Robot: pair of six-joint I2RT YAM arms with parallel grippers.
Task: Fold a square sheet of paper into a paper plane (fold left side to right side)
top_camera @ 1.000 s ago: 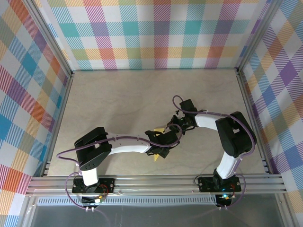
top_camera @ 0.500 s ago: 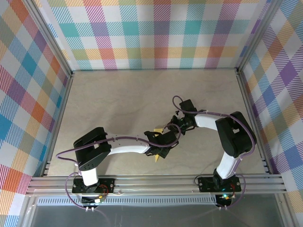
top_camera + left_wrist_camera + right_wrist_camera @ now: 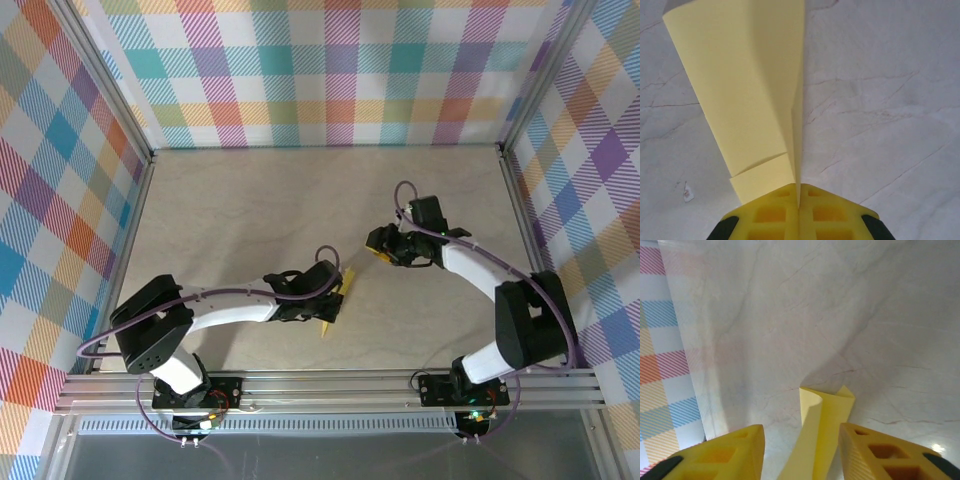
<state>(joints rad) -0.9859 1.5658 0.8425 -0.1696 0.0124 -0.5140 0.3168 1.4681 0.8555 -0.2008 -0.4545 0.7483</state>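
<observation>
The square sheet of paper is folded into a narrow, pointed yellow paper plane lying near the table's middle, its tip toward the near edge. My left gripper is shut on it. In the left wrist view the centre crease of the paper plane runs straight into the closed line between my left gripper's pads, with one wing fanned out to the left. My right gripper stands open a short way to the right. In the right wrist view the curled end of the paper plane shows between the spread fingers of my right gripper, untouched.
The marbled tabletop has checked cloth walls on three sides. An aluminium rail runs along the near edge. A tiny white speck lies on the table left of the paper.
My right gripper opened, let go of the paper and drew back to the right. My left gripper closed on the paper, and the left arm's elbow swung left.
</observation>
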